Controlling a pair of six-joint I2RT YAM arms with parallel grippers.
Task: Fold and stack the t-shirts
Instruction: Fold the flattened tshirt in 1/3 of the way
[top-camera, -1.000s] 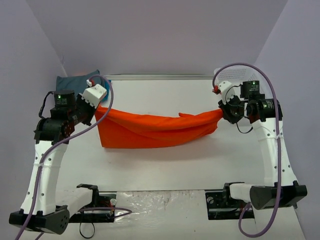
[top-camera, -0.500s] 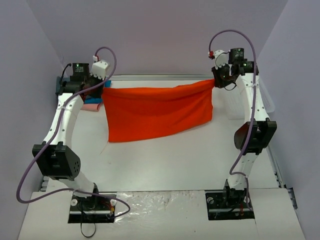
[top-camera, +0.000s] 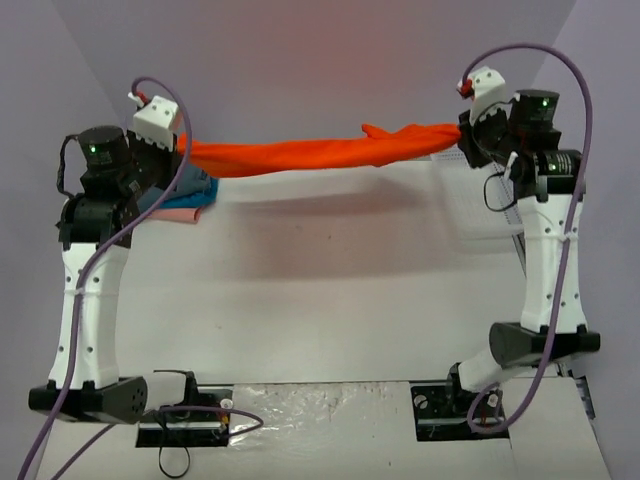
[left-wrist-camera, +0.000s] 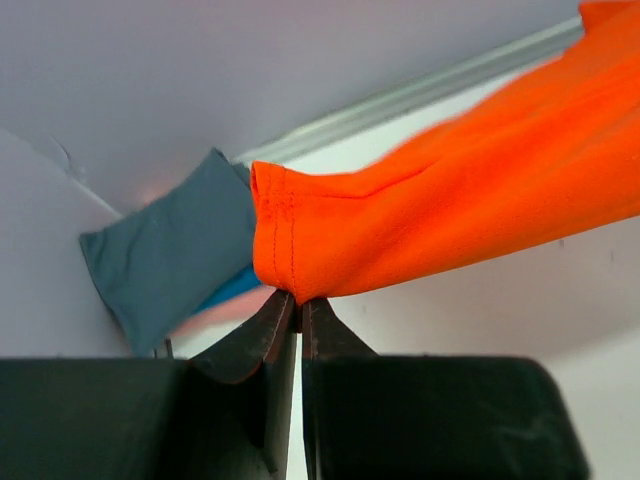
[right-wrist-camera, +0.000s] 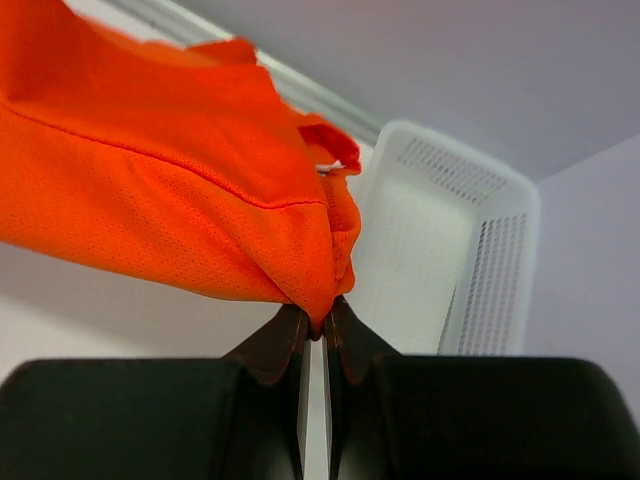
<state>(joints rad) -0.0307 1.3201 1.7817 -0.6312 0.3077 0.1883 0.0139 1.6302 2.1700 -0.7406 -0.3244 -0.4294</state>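
two closed grippers stretch the orange t-shirt (top-camera: 300, 153) into a long bunched band. left gripper (left-wrist-camera: 298, 298) pinches a stitched hem, right gripper (right-wrist-camera: 319, 325) gathered knit cloth.

White plastic basket (right-wrist-camera: 490, 290) with little holes in its sides, at the far right corner of the white desk (top-camera: 330, 300). Grey metal strip (left-wrist-camera: 430, 90) along the far edge of the desk, right under the pale purple wall (top-camera: 320, 60). Shiny, crinkly sheet (top-camera: 320, 405) at the near edge.
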